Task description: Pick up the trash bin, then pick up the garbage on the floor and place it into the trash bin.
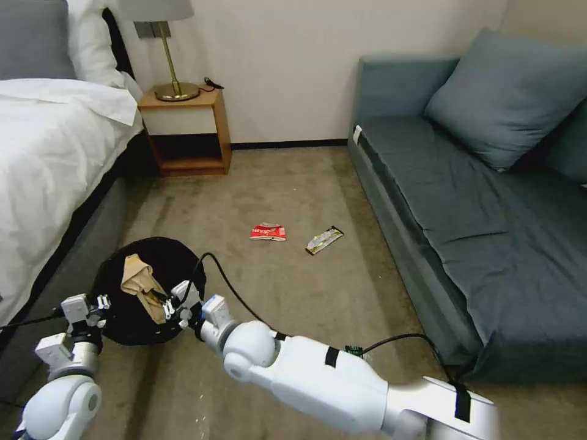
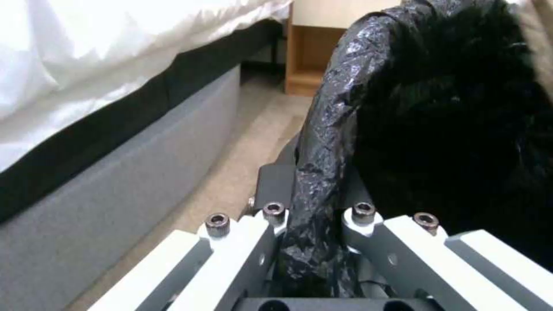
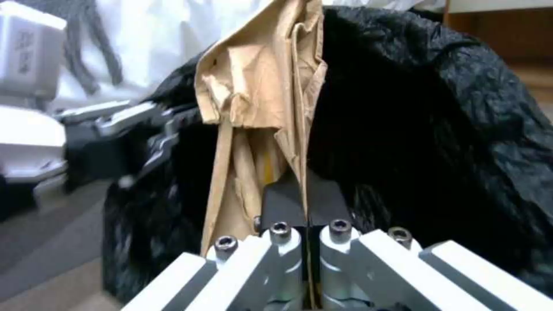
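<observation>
Your right gripper [image 1: 166, 304] sat at lower left of the head view, jaws pressed together on the crumpled brown paper [image 1: 142, 285], which hung over the dark mouth of the trash bin [image 1: 131, 324]. In the right wrist view the paper [image 3: 259, 108] ran straight down into the closed fingers [image 3: 281, 242], with the black bag [image 3: 438, 129] just behind it. Your left gripper [image 1: 101, 304] held the near-left rim of the bin; the left wrist view showed its fingers [image 2: 274, 185] pinching the bag-covered edge [image 2: 328, 142] between them. Further out, near the middle of the head view, you had the red-and-white snack wrapper [image 1: 268, 232] lying on the carpet [image 1: 293, 183], and the gold-and-black wrapper [image 1: 324, 239] just to its right, apart from it. The bed [image 1: 43, 159] filled the left edge, the sofa [image 1: 477, 201] the right, the nightstand [image 1: 186, 131] upper left
</observation>
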You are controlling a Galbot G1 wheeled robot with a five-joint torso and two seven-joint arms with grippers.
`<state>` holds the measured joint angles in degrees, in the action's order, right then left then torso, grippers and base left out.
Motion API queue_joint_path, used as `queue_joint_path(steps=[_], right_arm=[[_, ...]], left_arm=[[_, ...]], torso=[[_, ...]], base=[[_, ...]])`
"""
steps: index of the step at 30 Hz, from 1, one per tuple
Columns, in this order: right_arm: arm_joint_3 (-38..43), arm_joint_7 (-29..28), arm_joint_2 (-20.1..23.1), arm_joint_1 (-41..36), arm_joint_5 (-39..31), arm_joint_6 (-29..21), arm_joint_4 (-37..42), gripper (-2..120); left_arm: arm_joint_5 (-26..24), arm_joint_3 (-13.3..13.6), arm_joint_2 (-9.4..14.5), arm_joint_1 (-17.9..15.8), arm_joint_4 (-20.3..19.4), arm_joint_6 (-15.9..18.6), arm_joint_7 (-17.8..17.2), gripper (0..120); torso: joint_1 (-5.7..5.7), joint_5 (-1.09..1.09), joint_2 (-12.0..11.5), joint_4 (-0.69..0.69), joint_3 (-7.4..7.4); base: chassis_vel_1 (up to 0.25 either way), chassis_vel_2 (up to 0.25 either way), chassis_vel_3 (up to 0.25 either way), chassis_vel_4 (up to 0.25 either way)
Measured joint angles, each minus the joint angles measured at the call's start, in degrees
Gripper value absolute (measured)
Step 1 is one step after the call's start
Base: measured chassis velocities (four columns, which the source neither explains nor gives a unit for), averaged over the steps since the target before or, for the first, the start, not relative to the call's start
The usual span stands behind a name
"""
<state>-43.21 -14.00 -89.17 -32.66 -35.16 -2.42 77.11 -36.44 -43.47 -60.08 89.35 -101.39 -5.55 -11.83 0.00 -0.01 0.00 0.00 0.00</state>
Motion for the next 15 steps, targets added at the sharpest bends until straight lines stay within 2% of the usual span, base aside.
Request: queue_joint_path(steps=[5, 8, 9, 10, 14, 15], right_arm=[[-0.04, -0.62, -0.38, 0.51, 0.10, -0.03, -0.23, 0], [-0.49, -3.11, -1.09, 1.14, 1.25, -1.82, -0.66, 1], [-0.69, -3.91, -1.12, 1.02, 2.07, -1.92, -0.75, 6], [-0.69, -3.91, -1.12, 1.02, 2.07, -1.92, -0.75, 6], [-1.48, -6.79, -0.68, -0.48, 5.73, -1.69, -0.83, 24], [-1.48, -6.79, -0.68, -0.48, 5.73, -1.69, -0.83, 24]], left_arm=[[0.26, -0.01, -0.65, 0.75, -0.67, -0.16, 0.47, 5], [0.95, -0.03, -1.96, 1.77, -2.09, -0.41, 0.67, 5], [1.12, -0.03, -2.19, 1.99, -2.36, -0.49, 0.69, 5], [1.12, -0.03, -2.19, 1.99, -2.36, -0.49, 0.69, 5], [1.39, -0.23, -2.44, 2.61, -2.87, -0.85, 0.71, 5], [1.39, -0.23, -2.44, 2.61, -2.87, -0.85, 0.71, 5]], torso=[[0.00, 0.00, 0.00, 0.00, 0.00], [0.00, 0.00, 0.00, 0.00, 0.00], [0.00, 0.00, 0.00, 0.00, 0.00], [0.00, 0.00, 0.00, 0.00, 0.00], [0.00, 0.00, 0.00, 0.00, 0.00], [0.00, 0.00, 0.00, 0.00, 0.00]], base=[[0.000, 0.000, 0.000, 0.000], [0.000, 0.000, 0.000, 0.000], [0.000, 0.000, 0.000, 0.000], [0.000, 0.000, 0.000, 0.000], [0.000, 0.000, 0.000, 0.000], [0.000, 0.000, 0.000, 0.000]])
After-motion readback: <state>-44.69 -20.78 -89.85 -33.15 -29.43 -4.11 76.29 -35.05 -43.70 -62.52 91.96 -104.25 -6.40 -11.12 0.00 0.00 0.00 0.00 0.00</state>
